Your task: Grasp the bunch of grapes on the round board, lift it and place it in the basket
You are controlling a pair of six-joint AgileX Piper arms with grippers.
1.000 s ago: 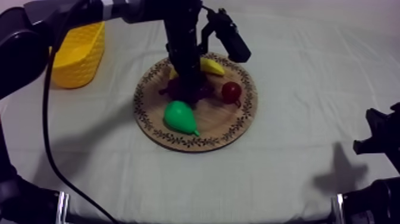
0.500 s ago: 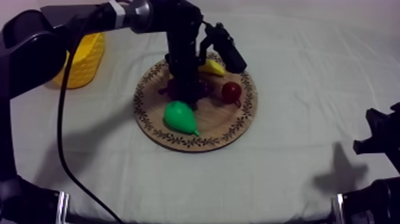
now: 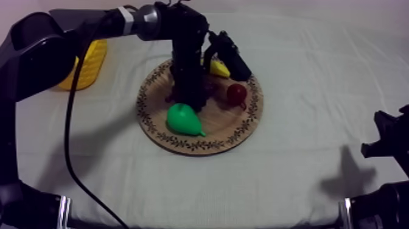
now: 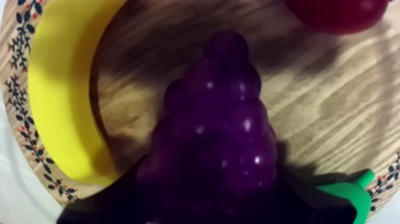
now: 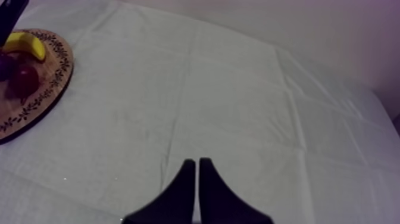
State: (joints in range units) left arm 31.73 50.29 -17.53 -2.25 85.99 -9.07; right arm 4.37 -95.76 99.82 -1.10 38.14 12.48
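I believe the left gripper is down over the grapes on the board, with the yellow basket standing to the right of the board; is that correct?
Not quite: the yellow basket stands to the left of the wooden board, as the top view shows. The rest holds: the left gripper is down over the grapes on the board.

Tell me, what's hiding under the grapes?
The wooden board lies under the grapes; its wood grain shows beside them. The patch right beneath them is covered, so anything there cannot be seen.
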